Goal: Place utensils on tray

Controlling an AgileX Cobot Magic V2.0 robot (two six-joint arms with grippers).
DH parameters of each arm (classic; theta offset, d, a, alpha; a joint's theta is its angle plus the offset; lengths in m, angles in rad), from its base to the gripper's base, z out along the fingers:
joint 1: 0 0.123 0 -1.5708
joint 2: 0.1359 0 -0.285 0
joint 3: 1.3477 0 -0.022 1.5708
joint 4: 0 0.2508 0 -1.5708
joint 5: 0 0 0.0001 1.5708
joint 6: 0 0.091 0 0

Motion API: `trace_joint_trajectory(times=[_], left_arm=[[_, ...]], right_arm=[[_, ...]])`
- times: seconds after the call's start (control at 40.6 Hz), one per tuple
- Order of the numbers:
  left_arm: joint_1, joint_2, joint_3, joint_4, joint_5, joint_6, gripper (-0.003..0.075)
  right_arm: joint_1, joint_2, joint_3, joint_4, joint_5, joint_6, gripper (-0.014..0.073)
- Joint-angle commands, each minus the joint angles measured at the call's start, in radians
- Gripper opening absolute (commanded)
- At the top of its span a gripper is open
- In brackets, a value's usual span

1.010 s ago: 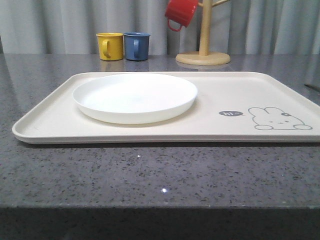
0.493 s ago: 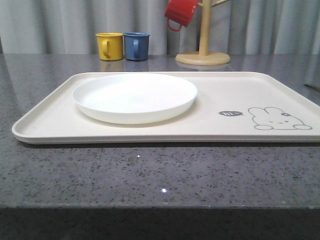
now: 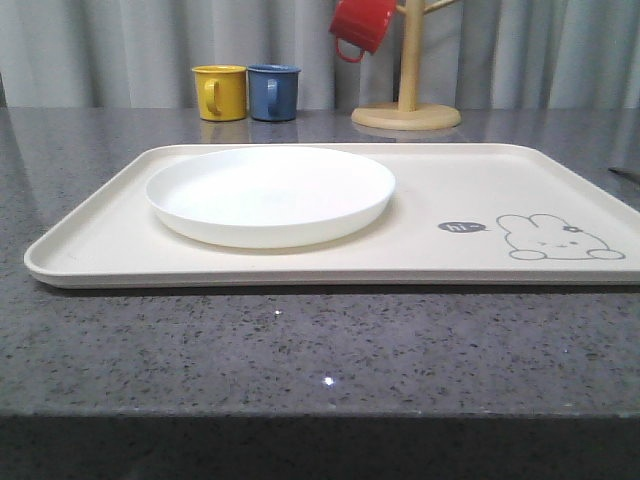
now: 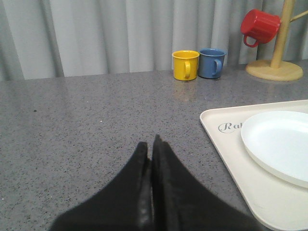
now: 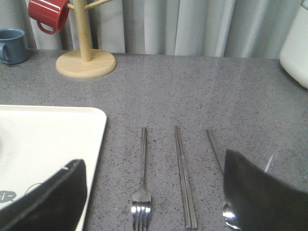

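Note:
The cream tray lies on the grey stone table with a white round plate on its left half and a bunny drawing at its right. In the right wrist view a fork, a pair of chopsticks and a spoon lie side by side on the table just off the tray's right edge. My right gripper hangs open over them, and one finger hides part of the spoon's bowl. My left gripper is shut on nothing above bare table left of the tray.
A yellow mug and a blue mug stand at the back of the table. A red mug hangs on a wooden mug tree. A white container stands at the far right. A grey curtain closes the back.

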Motion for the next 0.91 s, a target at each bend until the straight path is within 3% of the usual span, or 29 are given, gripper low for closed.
trace_joint_trajectory(times=[0.0,0.517,0.887], left_arm=[[0.002,0.01,-0.025,-0.007,-0.087,-0.011,-0.0018],[0.002,0.01,-0.025,-0.007,-0.087,-0.011,-0.0018],[0.002,0.01,-0.025,-0.007,-0.087,-0.011,-0.0018]], right_arm=[[-0.003,0.03,-0.043,-0.005,-0.08,-0.004,0.0603],[-0.003,0.671,-0.505,-0.007,0.322,-0.004,0.0603],[-0.003,1.016,-0.63,-0.01,0.329,-0.004,0.0601]])
